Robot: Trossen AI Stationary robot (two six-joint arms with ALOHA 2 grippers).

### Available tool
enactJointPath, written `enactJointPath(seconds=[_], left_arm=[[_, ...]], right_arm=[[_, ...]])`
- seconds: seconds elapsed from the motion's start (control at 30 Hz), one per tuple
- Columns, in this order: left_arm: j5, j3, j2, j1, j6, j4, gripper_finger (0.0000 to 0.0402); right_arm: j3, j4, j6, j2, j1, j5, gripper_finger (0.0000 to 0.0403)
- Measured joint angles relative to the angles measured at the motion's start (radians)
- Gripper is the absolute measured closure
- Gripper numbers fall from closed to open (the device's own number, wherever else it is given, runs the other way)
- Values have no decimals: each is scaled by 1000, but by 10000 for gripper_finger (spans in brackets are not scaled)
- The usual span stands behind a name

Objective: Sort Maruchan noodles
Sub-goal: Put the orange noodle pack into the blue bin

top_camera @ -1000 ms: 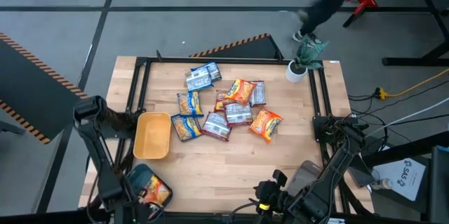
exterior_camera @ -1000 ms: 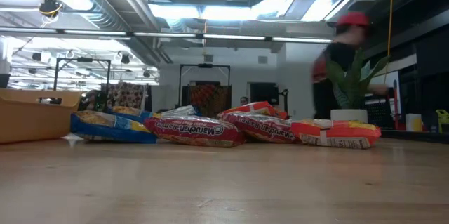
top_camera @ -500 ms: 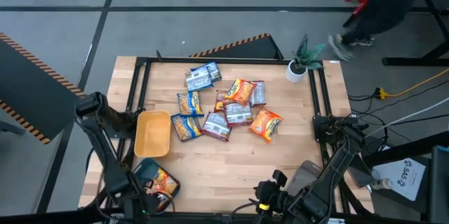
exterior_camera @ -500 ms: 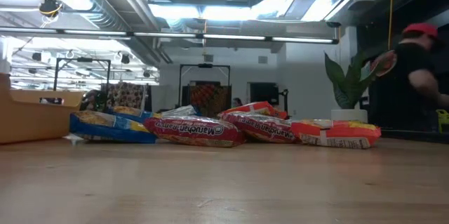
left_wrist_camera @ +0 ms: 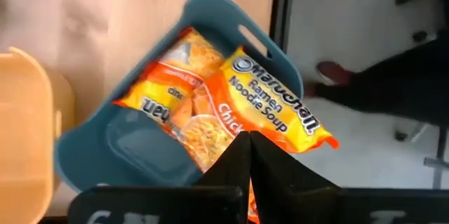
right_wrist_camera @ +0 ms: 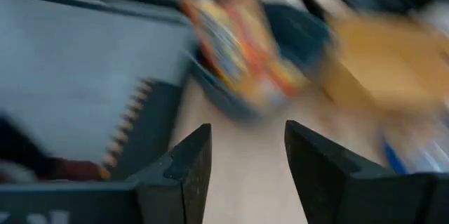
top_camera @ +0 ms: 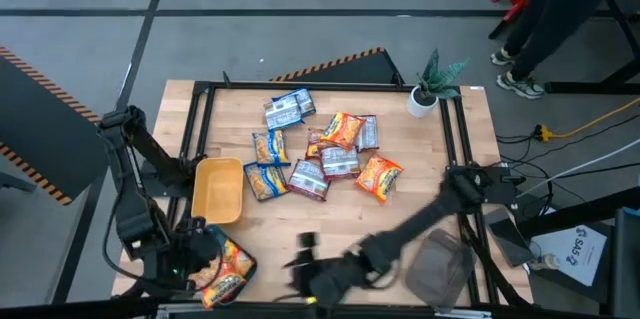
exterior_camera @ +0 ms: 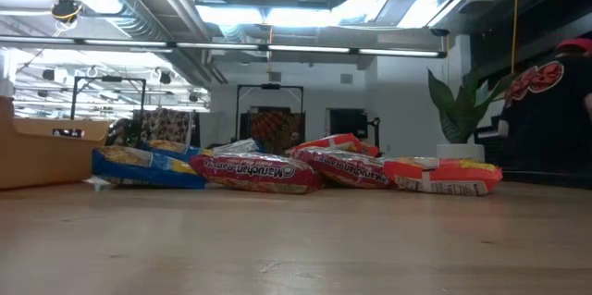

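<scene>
Several Maruchan noodle packets [top_camera: 325, 149], orange, blue and red-brown, lie in a loose pile on the far middle of the wooden table, and the pile [exterior_camera: 259, 170] also shows in the low view. Two orange packets [left_wrist_camera: 231, 112] lie in a teal tray [left_wrist_camera: 210, 13] at the near left corner. My left gripper [left_wrist_camera: 249, 143] hangs shut on the upper one. My right gripper [top_camera: 300, 264] stands open and empty over the table's near edge, right of the teal tray [right_wrist_camera: 247, 147].
A yellow tray [top_camera: 218, 191] stands left of the pile, behind the teal one. A grey tray [top_camera: 440, 264] sits at the near right. A potted plant [top_camera: 425, 94] stands at the far right corner. A person [top_camera: 560, 9] is beyond the table's far right.
My left gripper has risen from the teal tray and turned, still shut. My right arm has swung along the near edge toward the table's left, rolling its wrist and uncovering the grey tray. The person behind the table has walked off to the right.
</scene>
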Motion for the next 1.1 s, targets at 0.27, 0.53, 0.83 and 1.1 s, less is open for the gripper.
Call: enactJointPath(seconds=[0.27,0.53,0.83,1.1], left_arm=[[-16,-7,-37,1,-13,-15,395],[-63,-7,-107,1,-100,-104,353],[47,-169,-107,-15,-165,118,337],[192,-250,-106,-52,-28,447,336]], right_arm=[[-1,357,-326,116,-95,-220,237],[-1,601,-504,171,-93,-63,236],[1,613,-367,193,-92,-11,169],[0,596,-269,196,-41,80,144]])
